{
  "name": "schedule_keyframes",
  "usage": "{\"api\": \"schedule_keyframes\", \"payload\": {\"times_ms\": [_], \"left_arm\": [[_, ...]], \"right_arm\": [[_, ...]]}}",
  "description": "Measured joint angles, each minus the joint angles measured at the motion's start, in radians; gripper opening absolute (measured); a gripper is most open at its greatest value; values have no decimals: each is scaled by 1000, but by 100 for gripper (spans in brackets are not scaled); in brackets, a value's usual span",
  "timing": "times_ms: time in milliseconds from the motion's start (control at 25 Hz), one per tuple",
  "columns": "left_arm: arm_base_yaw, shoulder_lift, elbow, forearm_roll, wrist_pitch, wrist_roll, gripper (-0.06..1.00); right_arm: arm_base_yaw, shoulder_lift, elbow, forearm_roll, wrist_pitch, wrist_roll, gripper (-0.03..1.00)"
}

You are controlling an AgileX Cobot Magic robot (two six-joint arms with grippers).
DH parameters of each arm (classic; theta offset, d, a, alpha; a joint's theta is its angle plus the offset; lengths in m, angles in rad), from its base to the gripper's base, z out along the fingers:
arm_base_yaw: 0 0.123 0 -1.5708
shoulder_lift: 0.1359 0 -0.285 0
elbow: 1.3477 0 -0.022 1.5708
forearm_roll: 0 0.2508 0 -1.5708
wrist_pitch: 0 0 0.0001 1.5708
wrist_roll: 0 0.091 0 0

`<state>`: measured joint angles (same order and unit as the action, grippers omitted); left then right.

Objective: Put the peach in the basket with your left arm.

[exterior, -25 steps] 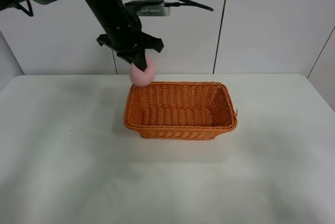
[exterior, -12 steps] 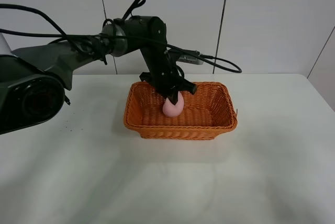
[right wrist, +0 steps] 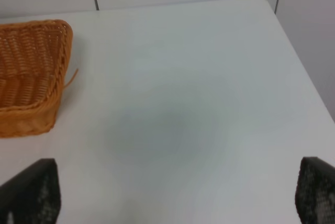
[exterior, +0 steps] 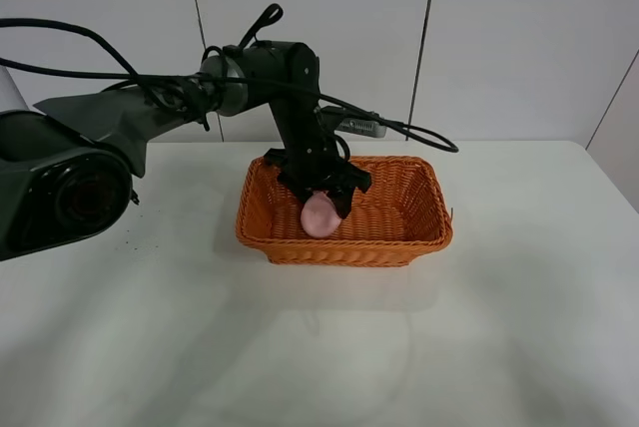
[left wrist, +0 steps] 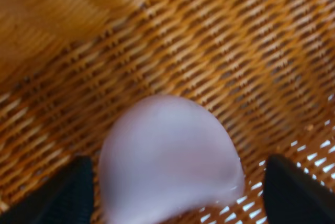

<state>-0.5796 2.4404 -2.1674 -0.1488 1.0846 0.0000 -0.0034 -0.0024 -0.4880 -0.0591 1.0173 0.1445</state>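
Observation:
The orange wicker basket (exterior: 349, 245) stands at the middle of the white table. My left gripper (exterior: 321, 198) reaches down inside it, at its left half. The pale pink peach (exterior: 319, 216) sits just below the black fingers, low in the basket. In the left wrist view the peach (left wrist: 167, 161) is blurred over the woven floor (left wrist: 225, 51), and the two fingertips (left wrist: 68, 192) stand wide apart on either side with small gaps, so the gripper is open. My right gripper (right wrist: 178, 198) is open and empty over bare table, out of the exterior view.
The white table (exterior: 519, 327) runs out around the basket on all sides. A white panelled wall stands behind it. Black cables (exterior: 409, 133) trail from the left arm over the basket's back rim. The basket's right end (right wrist: 31, 77) shows in the right wrist view.
The left arm brought the peach from above the basket's back-left corner down into the basket. The fingers have opened, and the peach now sits a little lower and further left.

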Motion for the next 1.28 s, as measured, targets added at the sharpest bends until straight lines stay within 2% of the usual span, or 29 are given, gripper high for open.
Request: {"api": "schedule_keyframes", "payload": {"times_ms": [240,480,680,840,1080,1280], "left_arm": [[6,-48,-31,14,82,11,83],[28,-148,-72,50,86,11,83],[79,-154,-72,65,86,12,83],[173,-154,-59,138,86,12,83],[370,-152,-20,154,86,12,83],[502,-152,-12,149,86,12,83]], "right_arm": [[0,0,0,0,0,0,69],[0,0,0,0,0,0,69],[0,0,0,0,0,0,69],[0,0,0,0,0,0,69],[0,0,0,0,0,0,69],[0,0,0,0,0,0,69]]}}
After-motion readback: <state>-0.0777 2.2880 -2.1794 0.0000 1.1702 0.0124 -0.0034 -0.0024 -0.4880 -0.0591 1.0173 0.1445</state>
